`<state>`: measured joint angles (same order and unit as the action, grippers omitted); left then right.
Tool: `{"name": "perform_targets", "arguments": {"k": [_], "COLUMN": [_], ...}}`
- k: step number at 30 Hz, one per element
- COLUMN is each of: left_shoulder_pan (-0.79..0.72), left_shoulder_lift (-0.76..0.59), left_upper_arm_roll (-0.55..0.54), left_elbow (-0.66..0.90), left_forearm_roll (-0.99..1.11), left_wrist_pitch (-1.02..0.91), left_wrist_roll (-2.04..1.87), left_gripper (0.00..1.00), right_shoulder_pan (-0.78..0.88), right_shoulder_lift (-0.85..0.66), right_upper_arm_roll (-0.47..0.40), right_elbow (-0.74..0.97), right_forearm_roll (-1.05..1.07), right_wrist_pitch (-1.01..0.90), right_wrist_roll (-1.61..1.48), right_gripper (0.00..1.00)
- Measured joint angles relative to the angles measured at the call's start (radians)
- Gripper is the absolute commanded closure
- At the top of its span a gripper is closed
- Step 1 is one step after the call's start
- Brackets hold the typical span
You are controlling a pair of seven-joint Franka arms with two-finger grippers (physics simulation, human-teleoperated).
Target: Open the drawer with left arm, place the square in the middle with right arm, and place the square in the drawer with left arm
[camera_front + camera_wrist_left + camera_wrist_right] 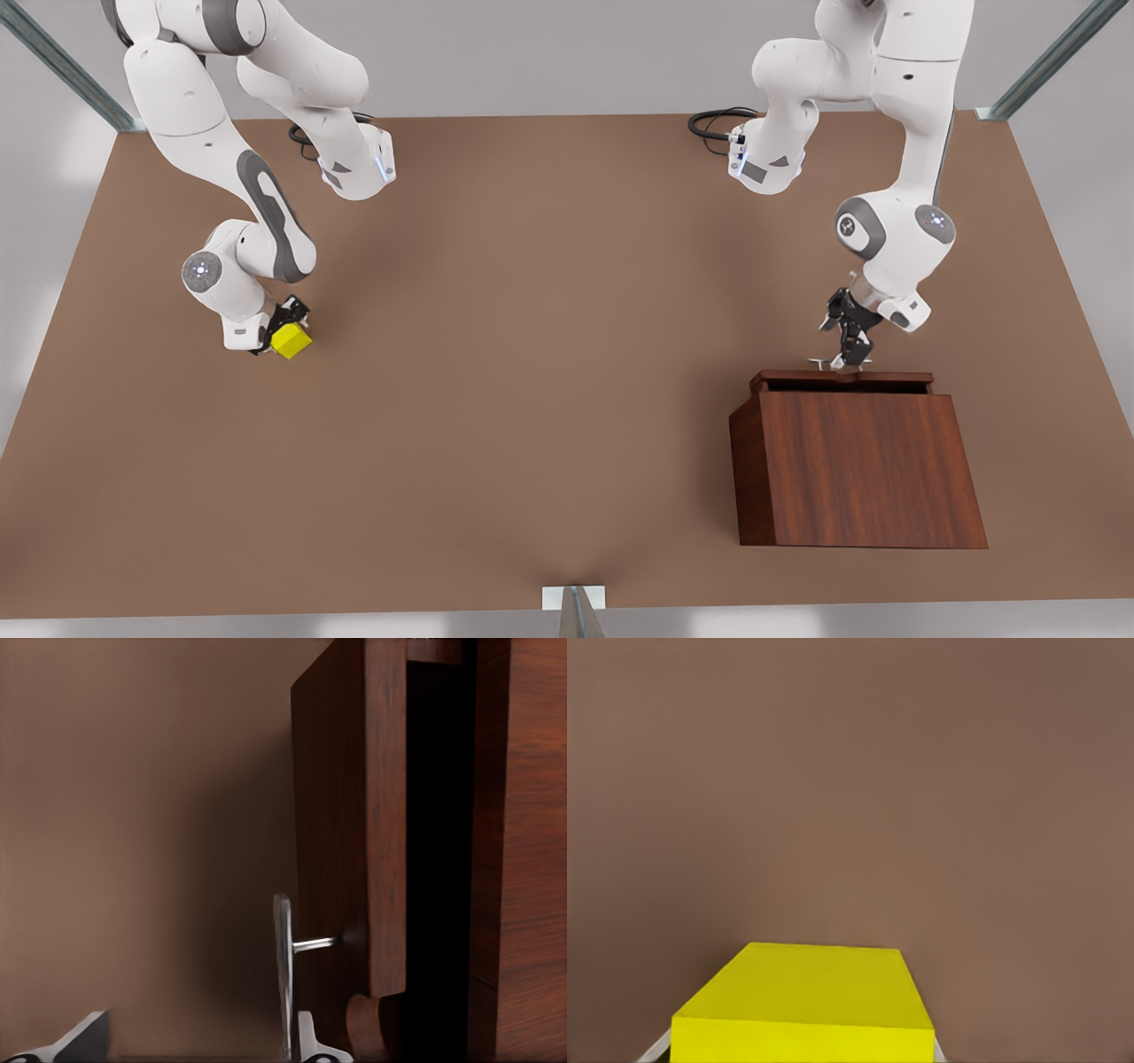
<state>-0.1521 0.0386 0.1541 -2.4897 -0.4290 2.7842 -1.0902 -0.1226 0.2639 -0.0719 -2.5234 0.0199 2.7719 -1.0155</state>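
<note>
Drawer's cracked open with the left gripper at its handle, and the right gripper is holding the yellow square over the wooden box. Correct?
Not quite. The right gripper holds the square over bare table at the front view's left, far from the wooden box. The drawer is slightly open, with the left gripper at its handle.

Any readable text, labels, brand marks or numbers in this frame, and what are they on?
None readable: no words or numbers on the drawer, its wooden box, the square or the table.
Arm joints carry small round emblems, no legible characters.
</note>
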Motion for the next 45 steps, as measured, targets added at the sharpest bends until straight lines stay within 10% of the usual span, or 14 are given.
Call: {"name": "perform_targets", "arguments": {"k": [13, 16, 25, 30, 33, 37, 45], "left_shoulder_pan": [0.002, 0.0, -0.009, -0.015, -0.078, -0.154, -0.164], "left_shoulder_lift": [-0.119, -0.149, -0.435, -0.211, 0.01, 0.199, 0.268], "left_upper_arm_roll": [0.034, 0.042, 0.05, 0.02, 0.022, 0.078, -0.07], "left_elbow": [-0.137, -0.166, -0.227, 0.209, 0.563, 0.934, 1.074], "left_forearm_roll": [0.0, -0.001, 0.001, 0.136, 0.179, 0.211, 0.27], "left_wrist_pitch": [0.0, 0.0, -0.163, -0.397, -0.626, -0.942, -1.103], "left_wrist_roll": [-0.001, 0.0, -0.008, 0.185, 0.285, 0.502, 0.746], "left_gripper": [0.0, 0.0, 0.0, 0.0, 0.0, 0.0, 0.0], "right_shoulder_pan": [0.012, 0.022, 0.744, 0.948, 0.99, 0.982, 0.978], "right_shoulder_lift": [-0.07, -0.098, 0.171, 0.486, 0.528, 0.552, 0.455], "right_upper_arm_roll": [0.009, 0.164, 0.226, 0.219, 0.2, 0.198, 0.159], "right_elbow": [0.011, 0.022, 0.445, 0.971, 1.009, 1.0, 0.978], "right_forearm_roll": [0.002, 0.003, -0.009, -0.186, -0.194, -0.362, -0.33], "right_wrist_pitch": [-0.081, -0.107, -0.108, -0.349, -0.352, -0.354, -0.378], "right_wrist_roll": [0.024, 0.201, 1.207, 1.705, 1.715, 1.673, 1.674], "right_gripper": [0.32, 0.32, 0.32, 0.32, 0.28, 0.0, 0.0]}}
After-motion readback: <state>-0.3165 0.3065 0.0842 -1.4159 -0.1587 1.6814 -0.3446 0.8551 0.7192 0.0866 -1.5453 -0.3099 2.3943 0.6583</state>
